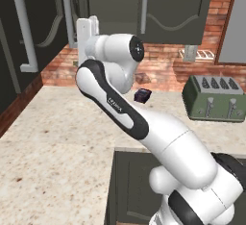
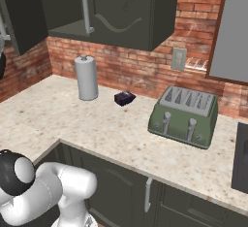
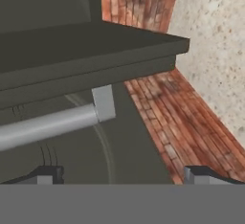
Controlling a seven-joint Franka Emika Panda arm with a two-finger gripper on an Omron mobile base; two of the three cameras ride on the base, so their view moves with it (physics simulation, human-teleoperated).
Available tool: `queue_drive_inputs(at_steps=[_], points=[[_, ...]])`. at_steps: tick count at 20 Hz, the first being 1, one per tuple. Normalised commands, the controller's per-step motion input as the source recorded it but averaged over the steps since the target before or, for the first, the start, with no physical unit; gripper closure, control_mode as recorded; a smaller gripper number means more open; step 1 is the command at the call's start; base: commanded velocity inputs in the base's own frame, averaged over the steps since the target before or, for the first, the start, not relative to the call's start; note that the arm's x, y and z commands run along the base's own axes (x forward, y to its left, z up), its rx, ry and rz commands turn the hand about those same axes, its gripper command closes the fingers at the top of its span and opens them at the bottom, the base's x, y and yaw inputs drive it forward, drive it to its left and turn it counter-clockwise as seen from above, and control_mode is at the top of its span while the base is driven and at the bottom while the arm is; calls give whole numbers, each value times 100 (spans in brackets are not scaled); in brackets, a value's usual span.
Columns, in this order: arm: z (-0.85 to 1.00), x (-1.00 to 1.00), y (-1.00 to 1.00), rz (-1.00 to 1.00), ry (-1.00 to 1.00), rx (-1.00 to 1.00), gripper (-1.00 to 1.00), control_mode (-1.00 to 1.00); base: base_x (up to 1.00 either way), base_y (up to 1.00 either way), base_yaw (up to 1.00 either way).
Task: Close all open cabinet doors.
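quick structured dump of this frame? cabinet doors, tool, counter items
cabinet doors: one wall cabinet door stands swung out from the cabinet, its silver bar handle close in front of the hand camera
tool: fingertips spread apart, nothing between them, pointed at the door panel just below the handle
arm: raised toward the wall cabinets at the corner
counter: paper towel roll, small dark box, green toaster
wall: red brick, outlet

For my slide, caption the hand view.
Open claw faces a dark cabinet door and its silver handle, brick wall beside.
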Motion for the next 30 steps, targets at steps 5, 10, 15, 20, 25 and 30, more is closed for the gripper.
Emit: queue_drive_inputs(at_steps=[5,10,15,20,25,30], points=[[0,14,13,-3,0,0,-100,-100,0,0,0],[0,32,6,-4,0,0,-100,-100,0,0,0],[0,35,3,-3,1,0,-100,-100,0,0,0],[0,27,3,-2,0,0,-100,-100,0,0,0],[0,23,2,-1,0,0,-100,-100,0,0,0],[0,21,-8,-9,0,0,-100,-100,0,0,0]])
